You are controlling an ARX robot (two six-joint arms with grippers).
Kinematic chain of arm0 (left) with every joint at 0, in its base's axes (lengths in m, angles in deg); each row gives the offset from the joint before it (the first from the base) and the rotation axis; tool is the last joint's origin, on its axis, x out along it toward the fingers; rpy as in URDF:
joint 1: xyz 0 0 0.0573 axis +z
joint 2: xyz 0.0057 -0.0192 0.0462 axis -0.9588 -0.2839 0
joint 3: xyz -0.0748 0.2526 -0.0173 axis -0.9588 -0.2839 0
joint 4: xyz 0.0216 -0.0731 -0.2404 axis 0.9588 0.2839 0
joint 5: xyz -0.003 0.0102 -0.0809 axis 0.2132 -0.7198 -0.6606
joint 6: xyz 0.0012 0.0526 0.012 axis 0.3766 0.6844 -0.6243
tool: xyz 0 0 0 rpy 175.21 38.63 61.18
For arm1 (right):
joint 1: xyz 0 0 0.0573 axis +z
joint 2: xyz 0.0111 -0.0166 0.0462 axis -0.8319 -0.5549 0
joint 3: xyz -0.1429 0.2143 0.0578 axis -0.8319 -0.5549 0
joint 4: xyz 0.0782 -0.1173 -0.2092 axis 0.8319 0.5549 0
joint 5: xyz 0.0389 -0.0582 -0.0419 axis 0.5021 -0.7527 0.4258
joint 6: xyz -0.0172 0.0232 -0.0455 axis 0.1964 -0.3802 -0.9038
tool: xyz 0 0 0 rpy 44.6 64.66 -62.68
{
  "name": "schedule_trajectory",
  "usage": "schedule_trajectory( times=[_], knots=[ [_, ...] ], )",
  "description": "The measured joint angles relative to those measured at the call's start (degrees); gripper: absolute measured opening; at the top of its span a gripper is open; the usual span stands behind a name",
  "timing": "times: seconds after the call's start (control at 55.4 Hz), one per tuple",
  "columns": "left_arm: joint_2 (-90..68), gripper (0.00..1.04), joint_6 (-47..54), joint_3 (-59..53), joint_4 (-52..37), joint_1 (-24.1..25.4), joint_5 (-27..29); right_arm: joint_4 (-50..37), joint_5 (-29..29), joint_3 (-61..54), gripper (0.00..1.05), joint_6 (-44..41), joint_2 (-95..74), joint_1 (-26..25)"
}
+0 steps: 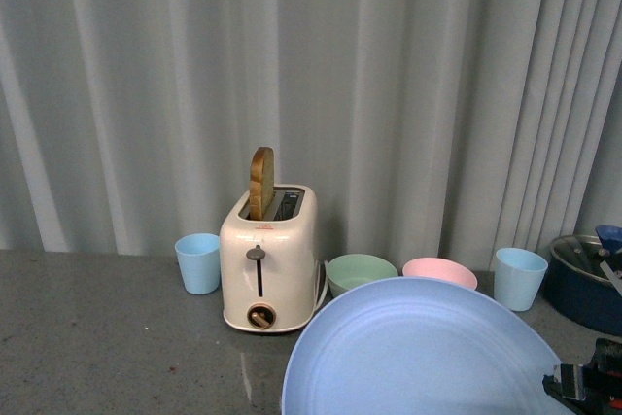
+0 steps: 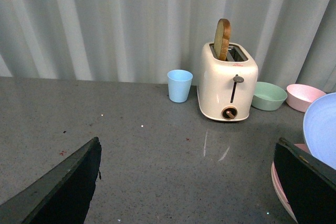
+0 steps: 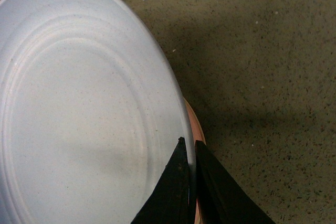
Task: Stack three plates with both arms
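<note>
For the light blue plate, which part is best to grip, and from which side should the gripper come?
Grip the thin rim, coming in edge-on from the plate's outer side. The blue plate is wide and shallow, so only its rim fits between fingers. The right gripper already pinches that rim, one finger above and one below, holding it over the pink plate. The left gripper is open and empty.

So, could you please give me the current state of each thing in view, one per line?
Light blue plate: tilted, rim held in the right pincer, above the pink plate.
Pink plate: lying flat under it.
Left pincer: open, holding nothing.
Toaster: lever up, bread slice sticking out.
Green bowl: upright.
Pink bowl: upright.
</note>
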Motion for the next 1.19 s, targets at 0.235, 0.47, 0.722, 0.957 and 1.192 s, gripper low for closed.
schedule_trajectory(
  times=[0.235, 0.47, 0.722, 0.957, 1.192],
  knots=[
    [0.00, 0.98, -0.02, 0.00, 0.00, 0.00, 0.02, -2.12, 0.72, -0.07, 0.03, 2.64, -6.05, 0.59],
    [0.00, 0.98, 0.00, 0.00, 0.00, 0.00, 0.00, -4.22, 1.25, -0.37, 0.03, 3.87, -10.19, 0.77],
    [0.00, 0.98, -0.02, 0.00, 0.00, 0.00, 0.00, -4.70, 1.68, -0.37, 0.03, 4.61, -12.02, 0.77],
    [0.00, 0.98, -0.02, 0.00, 0.00, 0.00, 0.00, -4.68, 1.60, -0.35, 0.21, 4.83, -12.63, 0.77],
    [0.00, 0.98, 0.00, 0.00, 0.00, 0.00, 0.02, -4.28, 1.70, -1.44, 0.60, 4.96, -7.89, 0.85]
  ],
)
